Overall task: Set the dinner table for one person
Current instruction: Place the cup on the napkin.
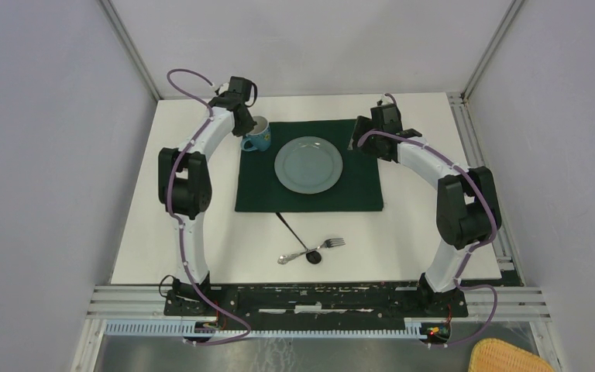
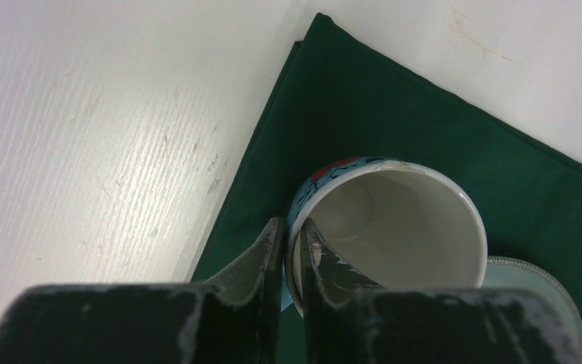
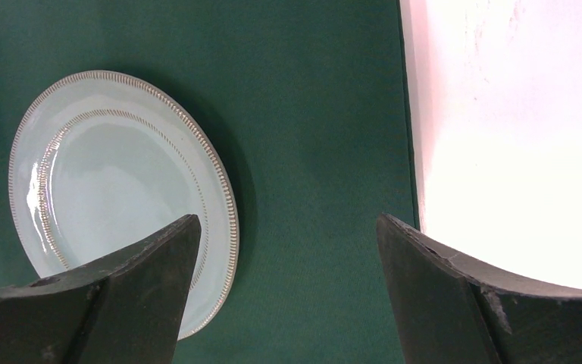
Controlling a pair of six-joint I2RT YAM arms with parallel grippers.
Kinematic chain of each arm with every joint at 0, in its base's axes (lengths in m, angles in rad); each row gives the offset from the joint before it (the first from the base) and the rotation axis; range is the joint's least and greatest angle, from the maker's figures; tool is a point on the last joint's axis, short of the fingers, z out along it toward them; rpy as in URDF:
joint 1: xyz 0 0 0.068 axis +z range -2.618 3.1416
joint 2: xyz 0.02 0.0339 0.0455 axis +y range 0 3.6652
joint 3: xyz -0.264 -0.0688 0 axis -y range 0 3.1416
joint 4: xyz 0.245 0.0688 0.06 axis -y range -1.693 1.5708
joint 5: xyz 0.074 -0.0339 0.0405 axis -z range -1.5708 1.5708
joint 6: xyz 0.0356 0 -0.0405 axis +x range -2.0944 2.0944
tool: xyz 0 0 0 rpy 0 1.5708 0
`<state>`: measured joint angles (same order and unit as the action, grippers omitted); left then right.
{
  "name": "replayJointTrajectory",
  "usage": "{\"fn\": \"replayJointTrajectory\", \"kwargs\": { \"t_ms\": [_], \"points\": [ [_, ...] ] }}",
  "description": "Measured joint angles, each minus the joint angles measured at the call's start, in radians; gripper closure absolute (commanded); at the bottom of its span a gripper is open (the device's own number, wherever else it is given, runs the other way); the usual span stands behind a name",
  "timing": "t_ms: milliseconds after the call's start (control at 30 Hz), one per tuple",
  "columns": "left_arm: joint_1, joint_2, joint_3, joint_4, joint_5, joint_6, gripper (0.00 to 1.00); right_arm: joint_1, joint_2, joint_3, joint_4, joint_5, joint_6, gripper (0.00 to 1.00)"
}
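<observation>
White table [image 1: 155, 240] spans the view, with a green cloth [image 1: 364, 194] at its middle and a plate [image 1: 308, 164] on that. At the cloth's far-left corner the left gripper [image 2: 292, 246] pinches the wall of the mug [image 2: 394, 227] — the right gripper [image 3: 288, 220] gapes wide over the far-right edge, holding nothing. Nearer, a fork [image 1: 325, 245] and a dark spoon [image 1: 293, 231] lie crossed.

Dark green cloth [image 1: 356, 194]; pale blue plate [image 1: 308, 164], beaded rim; blue mug [image 1: 258, 141], white inside; matte white dinner table [image 1: 403, 240]
</observation>
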<state>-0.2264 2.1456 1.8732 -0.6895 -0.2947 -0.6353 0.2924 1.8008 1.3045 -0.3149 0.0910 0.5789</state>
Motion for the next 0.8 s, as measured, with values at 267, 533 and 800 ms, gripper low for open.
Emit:
{"fn": "replayJointTrajectory", "kwargs": {
  "t_ms": [267,533,800],
  "points": [
    [-0.007,-0.008,-0.029,0.028,0.009,0.0,0.62,0.002,0.0,0.0,0.001,-0.007,0.0,0.09],
    [-0.011,-0.037,-0.031,0.035,-0.005,0.0,0.56,0.008,0.0,0.0,0.003,-0.009,0.0,0.09],
    [-0.011,-0.07,-0.031,0.049,-0.042,0.001,0.55,0.018,0.0,0.0,0.004,-0.013,-0.002,0.1]
  ]
}}
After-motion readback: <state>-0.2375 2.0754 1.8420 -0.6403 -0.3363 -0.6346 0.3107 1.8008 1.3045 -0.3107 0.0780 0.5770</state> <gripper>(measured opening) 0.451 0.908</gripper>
